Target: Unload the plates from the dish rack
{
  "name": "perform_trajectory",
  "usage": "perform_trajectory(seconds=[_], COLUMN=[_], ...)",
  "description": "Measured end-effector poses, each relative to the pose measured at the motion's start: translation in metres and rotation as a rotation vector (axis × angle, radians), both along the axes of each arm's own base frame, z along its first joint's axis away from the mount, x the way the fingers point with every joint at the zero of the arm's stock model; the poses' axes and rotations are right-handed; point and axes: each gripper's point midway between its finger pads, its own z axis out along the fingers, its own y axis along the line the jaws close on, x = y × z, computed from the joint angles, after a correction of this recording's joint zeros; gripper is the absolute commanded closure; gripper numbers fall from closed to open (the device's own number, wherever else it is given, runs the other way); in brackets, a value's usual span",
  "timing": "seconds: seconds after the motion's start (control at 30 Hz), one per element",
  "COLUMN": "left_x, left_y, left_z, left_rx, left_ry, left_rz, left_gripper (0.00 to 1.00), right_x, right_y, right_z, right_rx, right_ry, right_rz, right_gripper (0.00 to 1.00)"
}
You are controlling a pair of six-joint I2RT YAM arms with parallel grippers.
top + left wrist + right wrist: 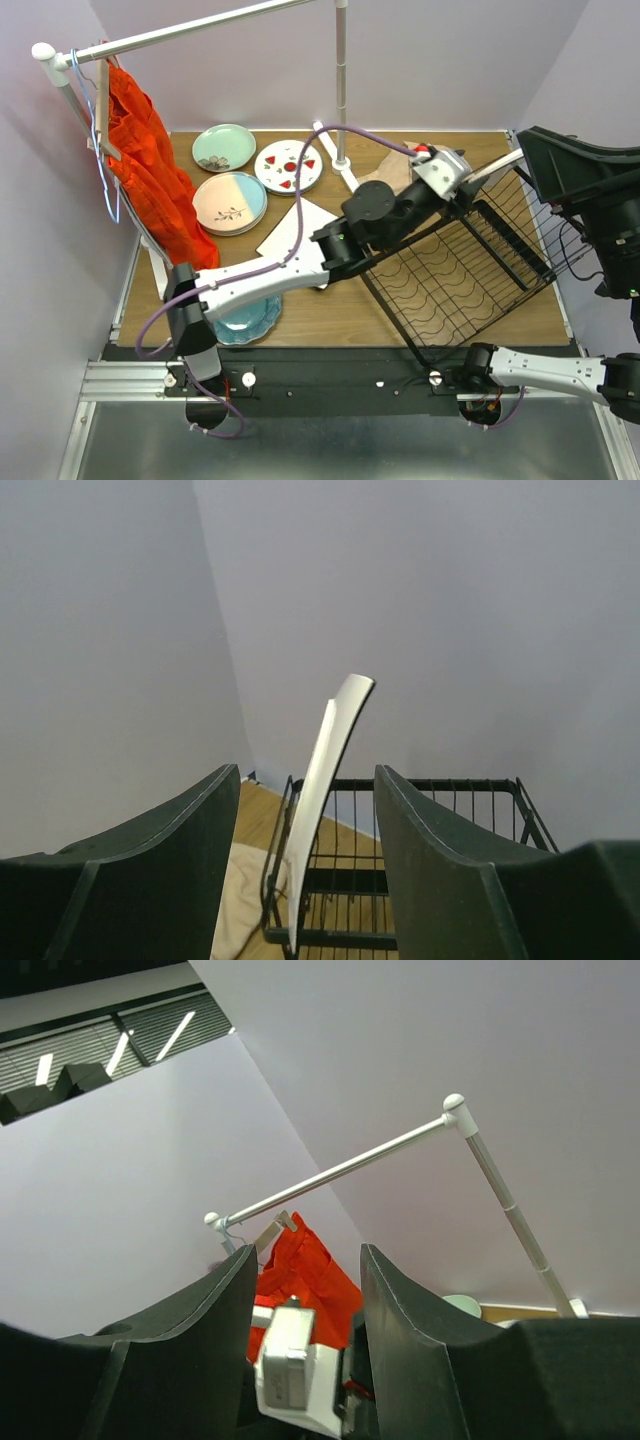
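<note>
One pale plate [335,730] stands on edge in the upright section of the black wire dish rack [440,784], seen edge-on in the left wrist view. My left gripper [308,780] is open with a finger on each side of that plate and gaps showing both sides. From above, the left gripper [468,187] reaches over the dish rack [450,290] to the plate [498,165]. My right gripper [535,150] hangs raised at the rack's right side; the right gripper [308,1255] is open and holds nothing. Five other plates lie on the table.
On the table lie a pale green plate [224,147], a red-spotted one [288,166], a pink-and-blue one [230,203], a white square one [297,228] and a teal scalloped one [245,320] under my left arm. A beige cloth [395,172] lies behind the rack. A white clothes rail [342,80] holds an orange garment [150,170].
</note>
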Motion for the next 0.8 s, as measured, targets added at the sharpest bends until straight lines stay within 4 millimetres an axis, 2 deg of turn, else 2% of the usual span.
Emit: perform_trajectory(seconds=[0.17, 0.27, 0.43, 0.8], left_x=[-0.001, 0.005, 0.012, 0.033], left_y=[-0.042, -0.059, -0.075, -0.101], left_z=[-0.014, -0.028, -0.049, -0.073], left_rx=[0.043, 0.079, 0.141, 0.209], left_ry=[-0.051, -0.07, -0.107, -0.179], left_rz=[-0.007, 0.004, 0.027, 0.076], left_gripper=[0.35, 0.35, 0.32, 0.32], right_x=[-0.008, -0.011, -0.013, -0.015], right_y=[-0.016, -0.02, -0.025, -0.03], right_z=[0.004, 0.006, 0.006, 0.004], right_rx=[0.03, 0.039, 0.046, 0.051], right_ry=[-0.015, -0.02, -0.023, -0.026], right_rz=[0.0, 0.001, 0.0, 0.0], right_gripper=[0.46, 0.46, 0.46, 0.46])
